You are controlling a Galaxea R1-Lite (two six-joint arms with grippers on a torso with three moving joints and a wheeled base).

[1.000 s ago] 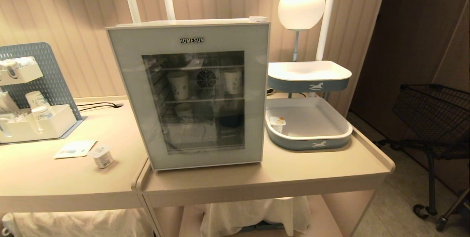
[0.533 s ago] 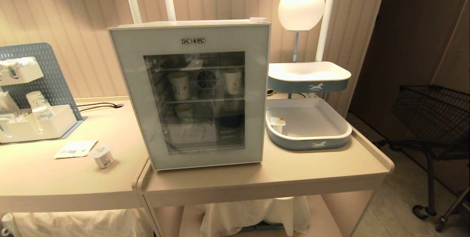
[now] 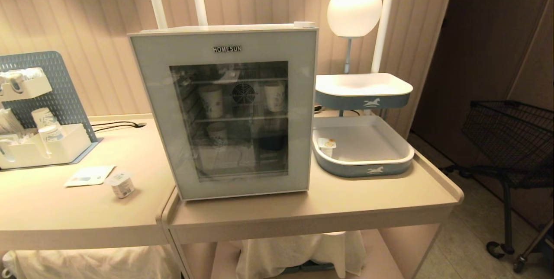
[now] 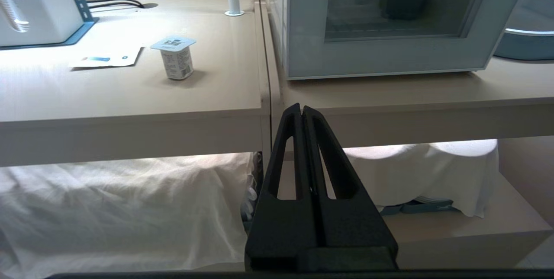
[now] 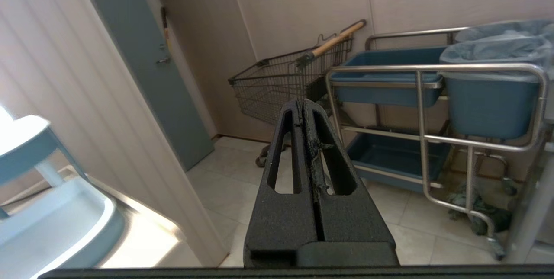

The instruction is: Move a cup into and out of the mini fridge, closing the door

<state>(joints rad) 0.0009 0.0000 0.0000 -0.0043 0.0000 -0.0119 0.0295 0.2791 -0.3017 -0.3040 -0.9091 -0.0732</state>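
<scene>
Fingers of both grippers are pressed together and hold nothing: the left gripper (image 4: 301,112) is parked low in front of the counter (image 3: 86,210) edge, aimed at the seam between the two counter sections, while the right gripper (image 5: 302,106) points off to the side toward a wire shopping cart (image 5: 281,82) and a steel trolley of blue bins (image 5: 433,93); neither appears in the head view. Largest on the counter is the mini fridge (image 3: 225,30), a boxy white unit whose door (image 3: 151,97), a pale grey-blue frame around dark glass lettered "HOMESUN", sits flush and closed, presumably so the cold interior is sealed. Through the glass, taller paper cups (image 3: 210,101) stand on wire shelves. Just beside the fridge on the robot's right is a two-tier tray stand (image 3: 376,168), with a globe lamp (image 3: 354,7) behind it. Smallest is the cup (image 3: 120,184): a squat white tub with a flat foil lid and a printed label, upright on open counter left of the fridge, near a flat card (image 3: 88,175) and well apart from both grippers, so judged free to be grasped.
</scene>
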